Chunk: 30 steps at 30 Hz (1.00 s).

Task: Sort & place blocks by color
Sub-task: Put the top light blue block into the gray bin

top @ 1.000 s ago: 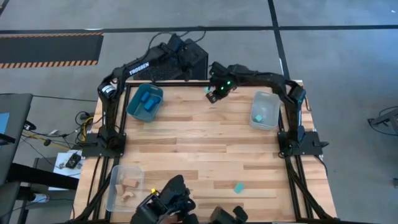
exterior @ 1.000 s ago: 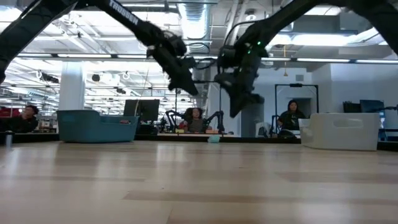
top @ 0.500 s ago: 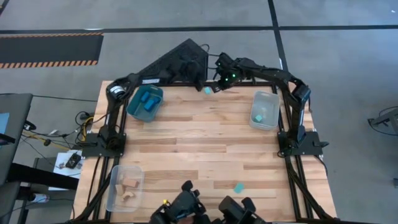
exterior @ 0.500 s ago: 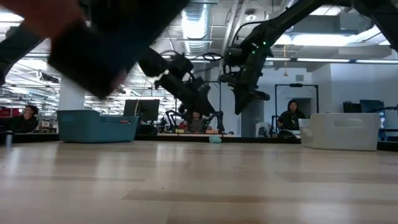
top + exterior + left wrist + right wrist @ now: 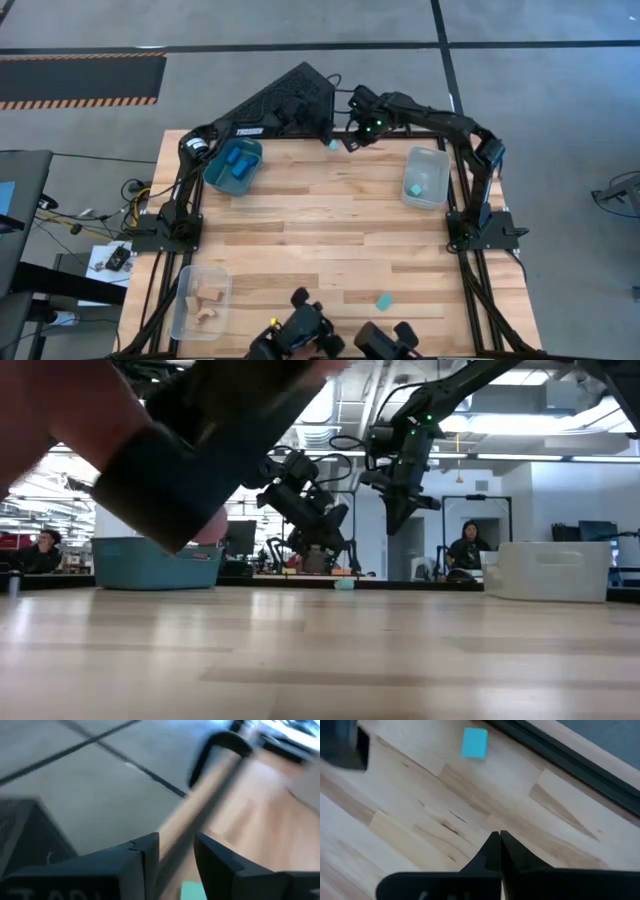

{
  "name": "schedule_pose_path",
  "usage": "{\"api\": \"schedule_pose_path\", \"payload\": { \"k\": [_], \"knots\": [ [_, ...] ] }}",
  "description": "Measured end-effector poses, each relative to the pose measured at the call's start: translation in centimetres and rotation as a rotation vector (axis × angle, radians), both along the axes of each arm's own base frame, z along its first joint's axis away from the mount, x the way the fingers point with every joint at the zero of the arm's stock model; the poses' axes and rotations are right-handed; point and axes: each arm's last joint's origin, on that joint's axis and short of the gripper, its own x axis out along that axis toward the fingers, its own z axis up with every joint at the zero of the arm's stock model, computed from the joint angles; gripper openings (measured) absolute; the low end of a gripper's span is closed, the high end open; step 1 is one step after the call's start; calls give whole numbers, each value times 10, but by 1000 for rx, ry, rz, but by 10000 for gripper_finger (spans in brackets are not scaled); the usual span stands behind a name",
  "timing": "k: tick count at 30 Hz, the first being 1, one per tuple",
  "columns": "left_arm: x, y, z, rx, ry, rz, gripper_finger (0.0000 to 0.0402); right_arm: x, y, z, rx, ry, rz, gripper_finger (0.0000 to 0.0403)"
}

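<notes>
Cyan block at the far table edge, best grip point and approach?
Come straight down on the cyan block and pinch its two long flat sides. It lies flat and alone near the table edge, nothing crowding it. The right gripper, shut, must open first.

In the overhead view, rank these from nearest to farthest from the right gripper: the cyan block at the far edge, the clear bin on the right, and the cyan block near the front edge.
Measured from the right gripper, at the far edge:
1. Cyan block at the far edge, just beside it, toward the left arm.
2. Clear bin, on the right side.
3. Cyan block near the front edge, across the table.
</notes>
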Motion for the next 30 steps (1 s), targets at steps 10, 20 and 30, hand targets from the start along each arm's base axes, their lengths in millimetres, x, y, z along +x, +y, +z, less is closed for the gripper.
{"api": "schedule_pose_path", "payload": {
  "k": [10, 20, 30],
  "knots": [
    [7, -5, 14, -431, -112, 231, 38, -19, 6, 27, -26, -3, -19, 8],
    [3, 1, 23, -427, -66, 122, 1, -34, -12, 34, -105, -16, -61, 8],
    [-28, 3, 81, -311, -69, 163, 0, 2, -42, -30, -12, -123, 1, 8]
  ]
}}
